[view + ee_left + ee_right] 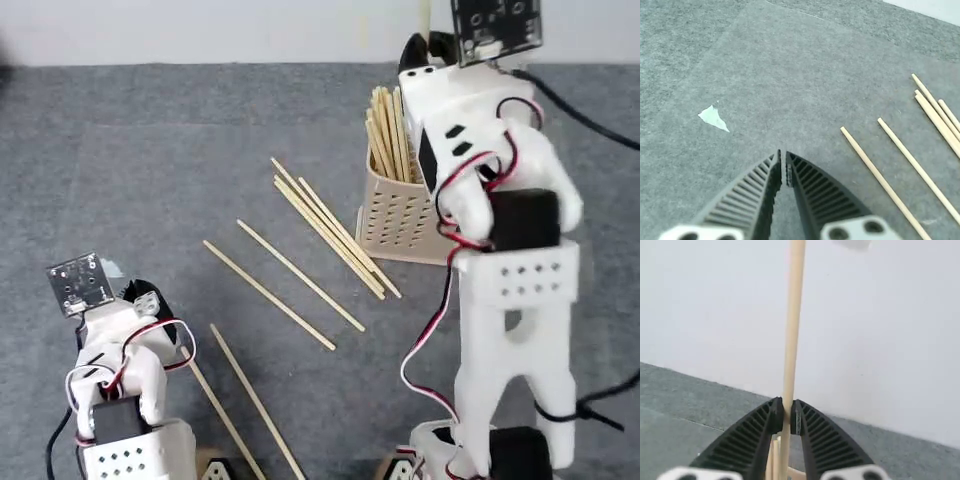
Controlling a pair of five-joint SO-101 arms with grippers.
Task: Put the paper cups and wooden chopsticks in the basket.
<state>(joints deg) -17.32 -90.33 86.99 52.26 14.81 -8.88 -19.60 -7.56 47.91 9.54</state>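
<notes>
Over the grey mat (pixel 200 150) and the stick-filled basket (pixel 400 225), grips one wooden chopstick (pixel 794 315) upright in the right gripper (pixel 786 402). Rests the left gripper (pixel 783 155) clenched, empty, near loose chopsticks (pixel 300 276) lying left of the basket.

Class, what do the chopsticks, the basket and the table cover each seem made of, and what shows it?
Chopsticks: likely bare wood or bamboo, pale, matte. Basket: probably moulded plastic, beige, smooth, with regular holes. Table cover: seems felt or carpet, grey, fuzzy, matte.
</notes>
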